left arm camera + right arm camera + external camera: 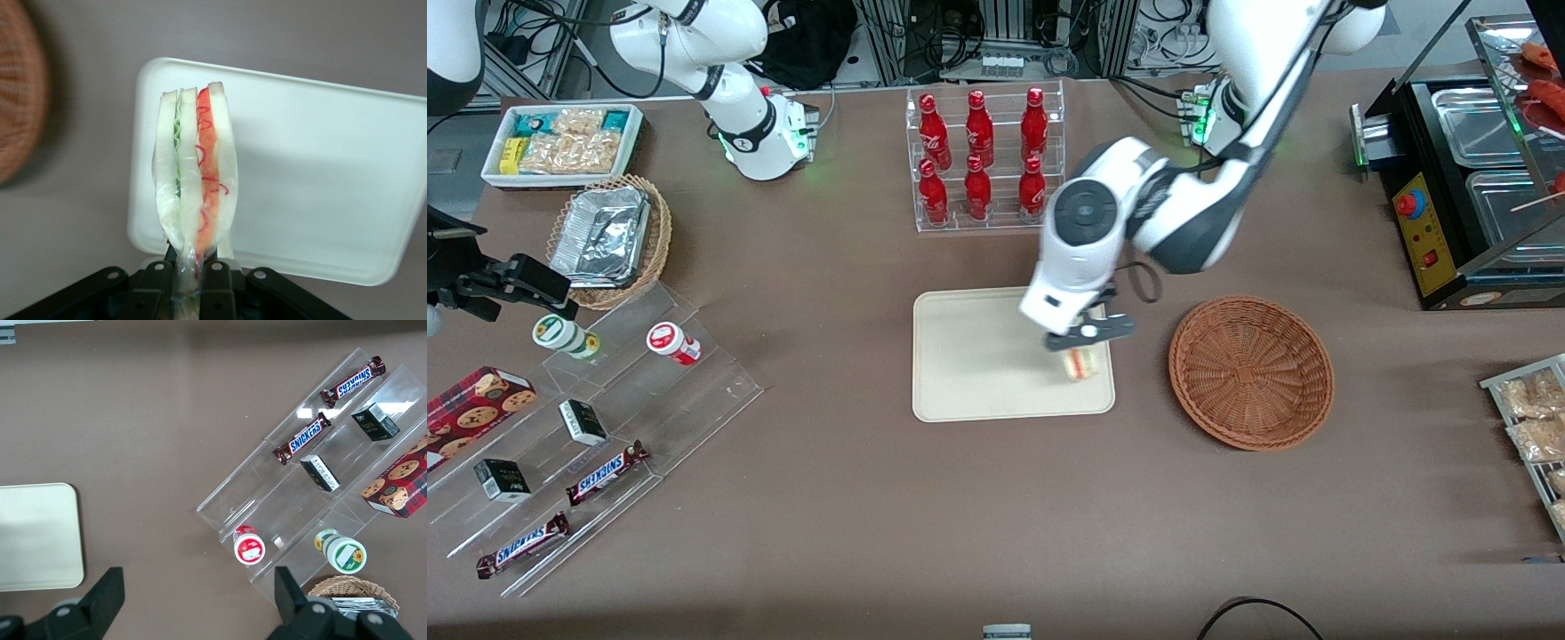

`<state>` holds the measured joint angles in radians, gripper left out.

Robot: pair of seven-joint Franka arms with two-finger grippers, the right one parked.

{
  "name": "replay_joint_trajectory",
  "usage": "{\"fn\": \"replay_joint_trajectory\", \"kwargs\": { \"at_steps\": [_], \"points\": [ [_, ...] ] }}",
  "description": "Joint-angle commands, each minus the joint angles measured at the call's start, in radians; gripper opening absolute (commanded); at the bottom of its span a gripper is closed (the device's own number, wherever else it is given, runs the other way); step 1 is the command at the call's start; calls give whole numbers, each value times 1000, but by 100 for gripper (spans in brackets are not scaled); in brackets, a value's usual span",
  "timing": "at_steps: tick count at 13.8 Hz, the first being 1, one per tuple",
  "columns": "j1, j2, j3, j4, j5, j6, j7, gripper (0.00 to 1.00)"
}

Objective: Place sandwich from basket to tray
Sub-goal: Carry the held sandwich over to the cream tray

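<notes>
My left gripper [1087,346] hangs over the tray's edge nearest the basket, shut on the sandwich [1082,363]. In the left wrist view the wrapped sandwich [195,175] stands on edge between the black fingers [155,283], showing pale bread with green and red-orange filling. It is held well above the cream-beige tray [978,364], whose basket-side part lies under it. The round reddish-brown wicker basket [1251,371] sits empty beside the tray, toward the working arm's end of the table.
A clear rack of red bottles [983,156] stands farther from the front camera than the tray. Acrylic steps with snack bars and small jars [596,418], a tan basket of foil trays [609,238] and a white snack bin [560,142] lie toward the parked arm's end. A black warmer [1467,196] stands past the basket.
</notes>
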<state>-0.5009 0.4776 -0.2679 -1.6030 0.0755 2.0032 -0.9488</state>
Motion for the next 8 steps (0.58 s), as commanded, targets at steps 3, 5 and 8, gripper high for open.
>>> {"fn": "replay_joint_trajectory", "kwargs": {
  "at_steps": [3, 5, 8],
  "points": [
    [-99, 119, 15, 44, 52, 110, -31, 12],
    [-119, 148, 13, 40, 128, 117, -39, 13],
    [-130, 168, 15, 37, 138, 130, -45, 13]
  ]
}}
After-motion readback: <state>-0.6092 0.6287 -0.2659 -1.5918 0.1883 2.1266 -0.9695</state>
